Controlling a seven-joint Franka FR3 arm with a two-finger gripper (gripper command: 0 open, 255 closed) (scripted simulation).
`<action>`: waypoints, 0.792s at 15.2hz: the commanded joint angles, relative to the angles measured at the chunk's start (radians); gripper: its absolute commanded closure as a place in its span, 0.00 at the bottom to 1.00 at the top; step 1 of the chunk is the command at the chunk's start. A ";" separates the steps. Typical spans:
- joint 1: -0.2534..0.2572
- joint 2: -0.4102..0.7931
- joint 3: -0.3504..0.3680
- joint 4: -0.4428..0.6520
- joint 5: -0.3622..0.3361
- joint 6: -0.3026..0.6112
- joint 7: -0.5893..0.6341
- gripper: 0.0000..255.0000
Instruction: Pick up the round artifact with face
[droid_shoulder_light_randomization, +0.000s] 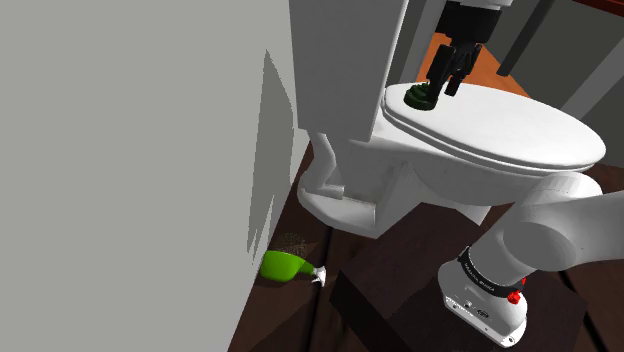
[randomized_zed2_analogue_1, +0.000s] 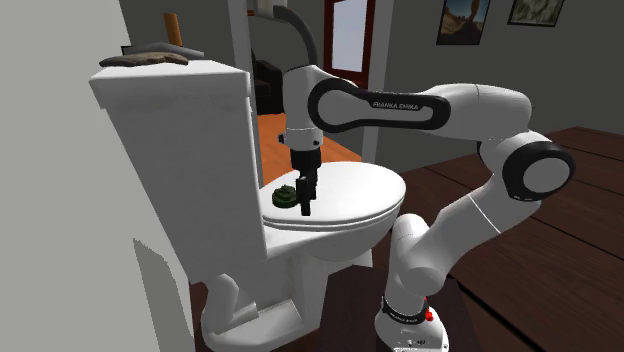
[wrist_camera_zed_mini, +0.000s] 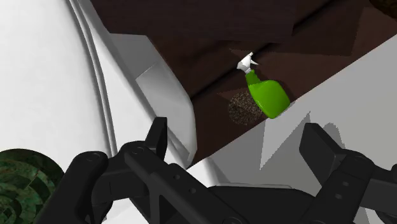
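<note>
Round artifact, dark green, sits on the closed white toilet lid close to the tank. In the shoulder view the black gripper hangs from above with its fingers pointing down at the lid. They are just to that view's right of the artifact and a little higher, so near that I cannot tell whether they touch it. Down on the dark floor, a green spray bottle lies on its side by the grey wall. From the second exterior view the artifact lies on the lid just in front of the tank, and the gripper stands upright right beside it on that view's right. The fingertips are down near the lid surface — the artifact is beside them rather than under them. A grey flat thing rests on the tank's top, and the white arm arches over from the right. In the wrist view the gripper has its two black fingers spread wide with nothing between them. The artifact lies outside the gap, off beyond one finger on the white lid. Past the fingers are the dark floor and the spray bottle against the wall.
</note>
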 joint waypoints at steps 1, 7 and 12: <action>0.000 0.000 0.000 0.000 0.000 0.000 0.000 0.00; -0.034 0.103 -0.106 0.034 -0.080 0.093 -0.126 0.00; -0.055 0.212 -0.192 0.093 -0.122 0.169 -0.228 0.00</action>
